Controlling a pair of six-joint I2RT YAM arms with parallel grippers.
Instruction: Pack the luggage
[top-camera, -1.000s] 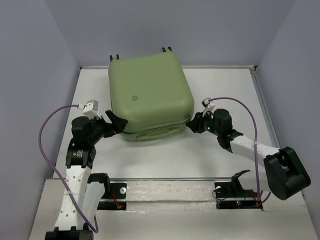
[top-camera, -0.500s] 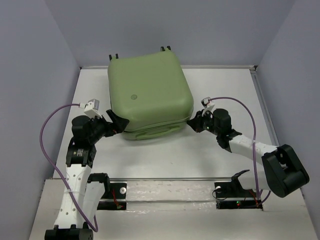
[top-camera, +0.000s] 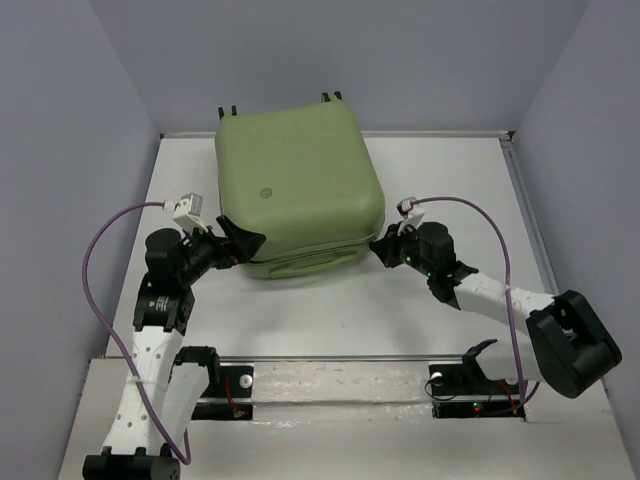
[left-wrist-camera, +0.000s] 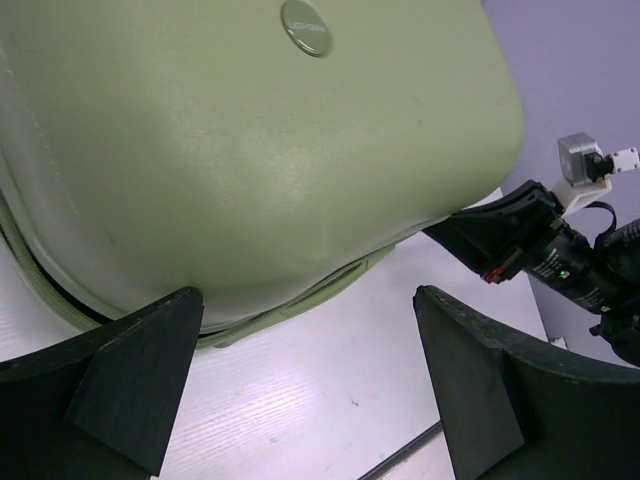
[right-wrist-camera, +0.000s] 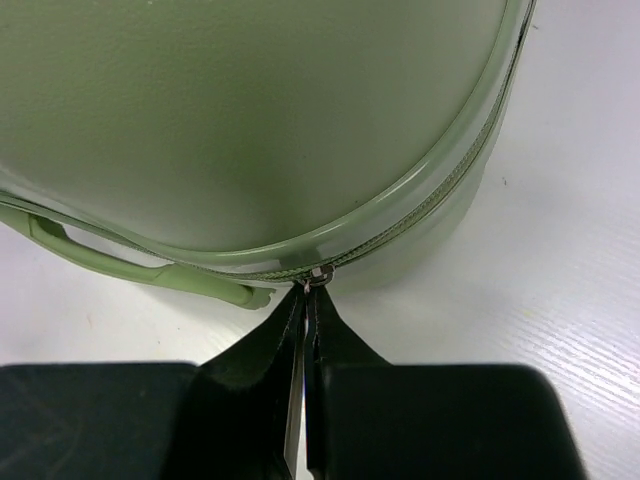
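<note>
The luggage (top-camera: 300, 185) is a pale green hard-shell suitcase lying flat and closed at the back middle of the white table (top-camera: 330, 310), its round logo (top-camera: 266, 192) facing up. My right gripper (top-camera: 380, 247) is at its front right corner. In the right wrist view this gripper (right-wrist-camera: 308, 297) is shut on the small metal zipper pull (right-wrist-camera: 319, 275), on the zip line of the luggage (right-wrist-camera: 250, 120). My left gripper (top-camera: 242, 244) stands wide open at the front left corner. In the left wrist view neither finger (left-wrist-camera: 150, 350) touches the shell of the luggage (left-wrist-camera: 250, 150).
The suitcase's green carry handle (top-camera: 305, 265) runs along its front side between the two grippers. Purple cables (top-camera: 95, 260) loop out from both wrists. A metal rail (top-camera: 330, 357) crosses the table's near edge. Grey walls stand close on three sides.
My right gripper has stayed at the suitcase corner and closed on the zipper pull. The left gripper shifted slightly along the front left corner and stayed open.
</note>
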